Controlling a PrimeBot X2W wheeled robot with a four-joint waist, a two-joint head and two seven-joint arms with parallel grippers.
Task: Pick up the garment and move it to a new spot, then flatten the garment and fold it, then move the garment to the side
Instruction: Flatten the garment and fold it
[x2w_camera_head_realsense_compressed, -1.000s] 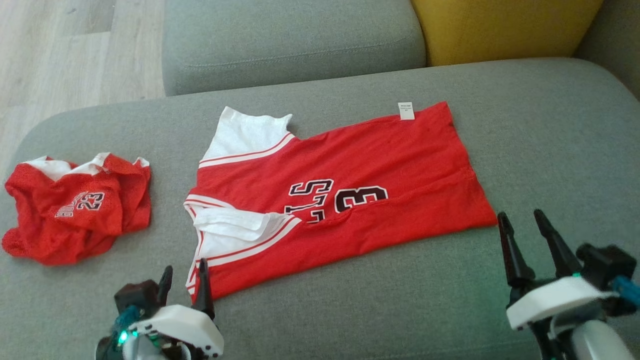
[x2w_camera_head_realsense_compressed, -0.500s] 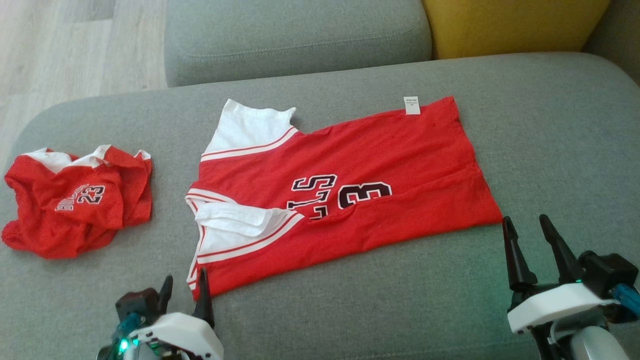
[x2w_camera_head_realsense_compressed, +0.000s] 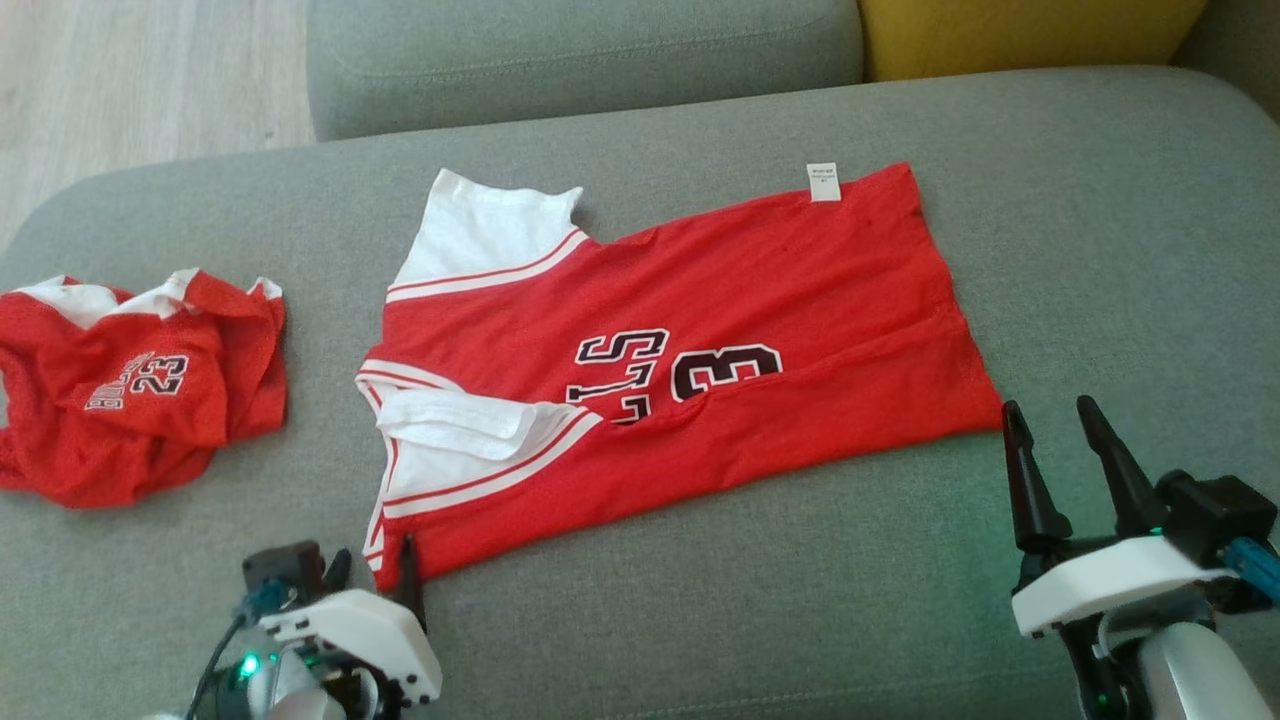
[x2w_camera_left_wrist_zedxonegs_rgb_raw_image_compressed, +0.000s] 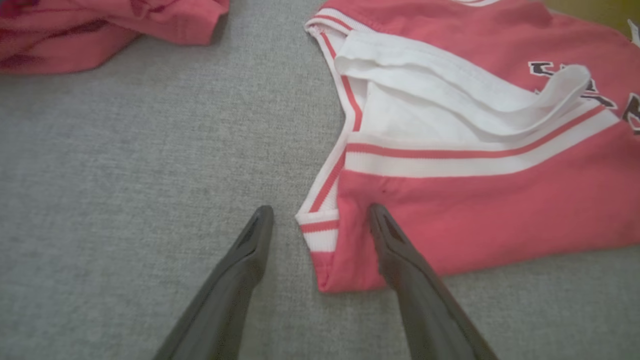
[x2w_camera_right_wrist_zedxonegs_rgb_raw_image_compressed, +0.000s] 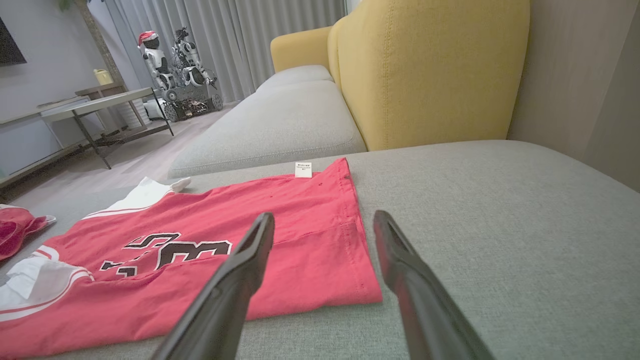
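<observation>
In the head view, a red basketball jersey (x2w_camera_head_realsense_compressed: 700, 300) lies spread on the grey sofa seat (x2w_camera_head_realsense_compressed: 1100, 250), with its collar end to the left and its hem to the right. A white label (x2w_camera_head_realsense_compressed: 823, 182) sits at its far right corner. The near white sleeve (x2w_camera_head_realsense_compressed: 460, 425) is folded over onto the chest, hiding part of the black lettering. A crumpled red garment marked 23 (x2w_camera_head_realsense_compressed: 140, 390) lies well apart at the left. The left gripper (x2w_camera_head_realsense_compressed: 372, 562) sits at the jersey's near left corner. The right gripper (x2w_camera_head_realsense_compressed: 1048, 410) stands just beside the near right corner. A yellow cushion (x2w_camera_head_realsense_compressed: 1020, 30) shows at the far right.

In the left wrist view, the fingers (x2w_camera_left_wrist_zedxonegs_rgb_raw_image_compressed: 240, 260) are spread with the jersey's striped corner between their tips, pinching nothing. One lies over red cloth, the other over bare seat.

In the right wrist view, the fingers (x2w_camera_right_wrist_zedxonegs_rgb_raw_image_compressed: 235, 280) are spread and empty above the hem's near end. Far off stand a low table (x2w_camera_right_wrist_zedxonegs_rgb_raw_image_compressed: 100, 102) and a small robot (x2w_camera_right_wrist_zedxonegs_rgb_raw_image_compressed: 170, 55) by grey curtains.
</observation>
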